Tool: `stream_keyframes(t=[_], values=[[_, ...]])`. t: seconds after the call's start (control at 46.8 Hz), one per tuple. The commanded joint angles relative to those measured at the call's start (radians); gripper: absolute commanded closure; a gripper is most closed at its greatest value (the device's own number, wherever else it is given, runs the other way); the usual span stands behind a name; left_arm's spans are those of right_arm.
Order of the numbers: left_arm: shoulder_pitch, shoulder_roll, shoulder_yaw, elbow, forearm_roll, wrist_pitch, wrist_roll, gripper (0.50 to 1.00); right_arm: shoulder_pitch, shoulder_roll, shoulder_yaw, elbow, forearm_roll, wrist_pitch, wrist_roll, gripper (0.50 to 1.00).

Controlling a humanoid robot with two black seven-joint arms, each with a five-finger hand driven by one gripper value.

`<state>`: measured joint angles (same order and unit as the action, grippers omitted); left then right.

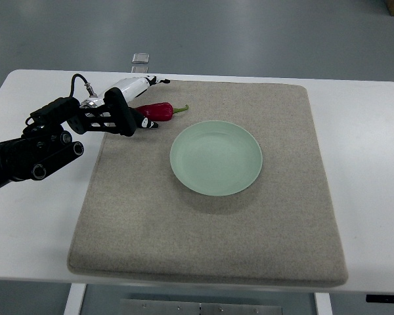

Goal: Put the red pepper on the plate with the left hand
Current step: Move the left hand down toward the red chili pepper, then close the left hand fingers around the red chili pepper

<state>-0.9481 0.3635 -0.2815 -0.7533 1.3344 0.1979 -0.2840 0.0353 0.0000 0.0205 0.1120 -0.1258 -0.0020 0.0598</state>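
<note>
A red pepper (159, 110) with a green stem lies on the beige mat (210, 223), just up and left of the pale green plate (216, 157). The plate holds nothing. My left hand (128, 108) comes in from the left edge and sits at the pepper's left end. Its black fingers (146, 123) reach along the pepper's near side and a white finger (141, 83) extends on the far side. The fingers are spread around the pepper, not closed on it. The pepper's left end is hidden behind the hand.
The mat covers most of a white table (368, 131). A small clear block (140, 59) sits at the table's far edge. Grey floor lies beyond. The right arm does not show.
</note>
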Motion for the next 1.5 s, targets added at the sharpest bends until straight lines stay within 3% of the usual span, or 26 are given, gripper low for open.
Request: stream_keyframes(t=[0.0, 0.128, 0.663, 0.748, 1.475], values=[[0.0, 0.0, 0.001, 0.0, 0.0, 0.0, 0.0, 0.636, 0.0, 0.0, 0.001, 0.0, 0.0, 0.0, 0.0, 0.572], [0.0, -0.003, 0.001, 0.019, 0.0, 0.001, 0.0, 0.679, 0.0, 0.0, -0.001, 0.0, 0.001, 0.0, 0.0, 0.572], [-0.005, -0.023, 0.045, 0.04, 0.008, 0.025, -0.001, 0.726, 0.0, 0.0, -0.001, 0.0, 0.0, -0.001, 0.0, 0.572], [-0.005, -0.025, 0.045, 0.042, 0.008, 0.025, -0.001, 0.752, 0.0, 0.0, -0.001, 0.0, 0.0, -0.001, 0.0, 0.572], [-0.005, -0.028, 0.045, 0.042, 0.008, 0.025, -0.001, 0.789, 0.0, 0.0, -0.001, 0.0, 0.0, -0.001, 0.0, 0.572]])
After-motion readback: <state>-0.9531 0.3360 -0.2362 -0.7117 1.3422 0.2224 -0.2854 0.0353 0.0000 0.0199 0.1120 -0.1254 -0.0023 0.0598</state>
